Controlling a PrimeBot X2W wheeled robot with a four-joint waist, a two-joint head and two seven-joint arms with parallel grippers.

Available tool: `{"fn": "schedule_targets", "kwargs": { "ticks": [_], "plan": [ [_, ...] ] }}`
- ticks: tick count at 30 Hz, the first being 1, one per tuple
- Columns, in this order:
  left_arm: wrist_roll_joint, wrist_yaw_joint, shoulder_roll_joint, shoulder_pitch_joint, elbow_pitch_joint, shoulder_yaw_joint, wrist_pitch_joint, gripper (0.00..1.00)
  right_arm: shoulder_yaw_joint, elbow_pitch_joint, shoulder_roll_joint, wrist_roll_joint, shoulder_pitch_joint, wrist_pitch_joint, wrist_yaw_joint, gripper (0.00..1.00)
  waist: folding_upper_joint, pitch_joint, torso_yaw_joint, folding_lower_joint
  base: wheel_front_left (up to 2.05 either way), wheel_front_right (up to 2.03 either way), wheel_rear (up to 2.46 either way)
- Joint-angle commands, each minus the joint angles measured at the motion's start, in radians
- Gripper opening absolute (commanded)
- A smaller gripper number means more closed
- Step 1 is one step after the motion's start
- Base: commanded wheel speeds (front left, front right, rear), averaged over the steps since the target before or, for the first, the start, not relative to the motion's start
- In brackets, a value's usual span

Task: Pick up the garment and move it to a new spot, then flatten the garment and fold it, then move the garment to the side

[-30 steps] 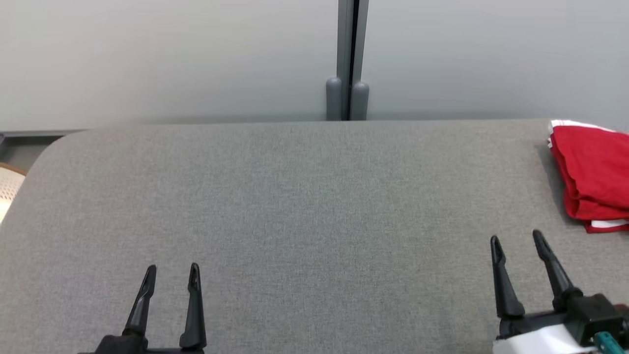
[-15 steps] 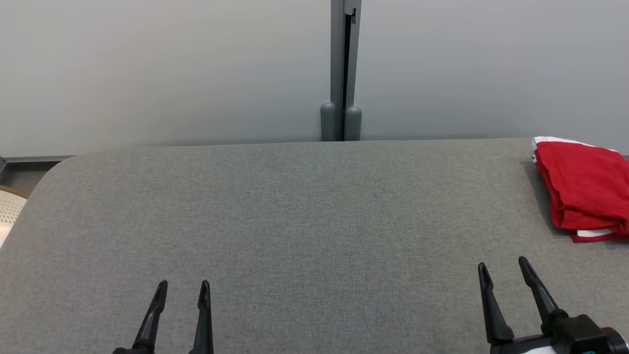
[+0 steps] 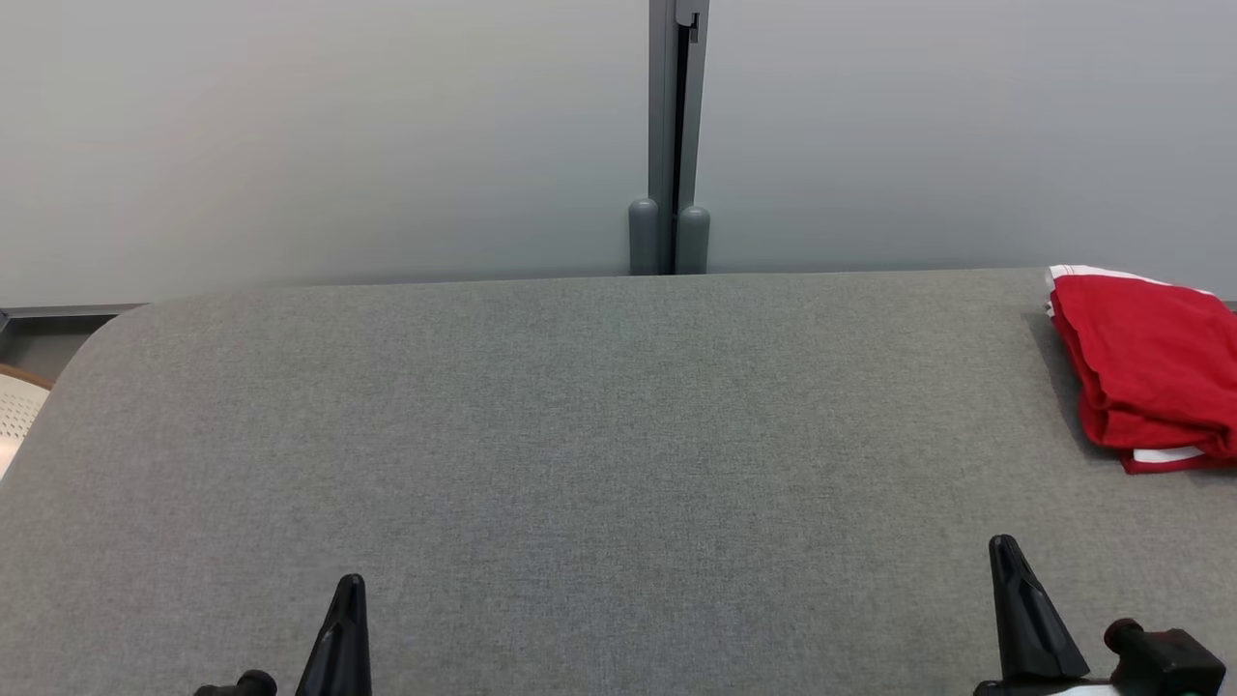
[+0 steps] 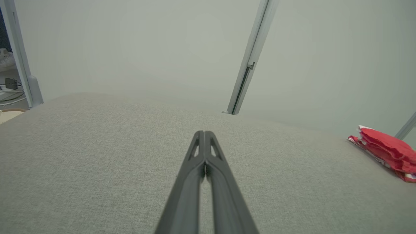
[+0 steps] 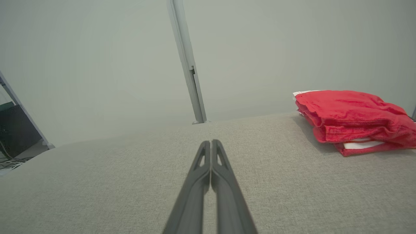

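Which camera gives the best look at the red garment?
The right wrist view: the folded red garment sits close and nearly whole, layers visible. The head view crops it at the right edge; the left wrist view shows it small and distant.

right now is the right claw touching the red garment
Apart. The right wrist view shows the shut right claw over the grey surface, with a wide strip of it between the claw and the folded red garment.

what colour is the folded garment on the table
The garment is red with white trim at its edges, clearest in the right wrist view.
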Motion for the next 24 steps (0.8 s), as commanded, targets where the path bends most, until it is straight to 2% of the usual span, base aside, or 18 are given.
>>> {"fn": "schedule_targets", "kwargs": {
  "ticks": [1, 24],
  "plan": [
    [-0.063, -0.012, 0.010, -0.042, -0.006, 0.010, 0.010, 0.00, -0.007, -0.013, -0.010, 0.068, -0.036, 0.012, 0.000, 0.00, 0.0000, 0.001, -0.001, 0.0000, 0.00, 0.00, 0.00],
    [-0.456, -0.062, 0.030, -0.137, 0.065, 0.044, 0.088, 0.00, -0.033, 0.012, -0.026, 0.489, -0.096, 0.092, 0.000, 0.00, 0.0000, 0.012, -0.010, 0.0000, 0.00, 0.00, 0.00]
  ]
}}
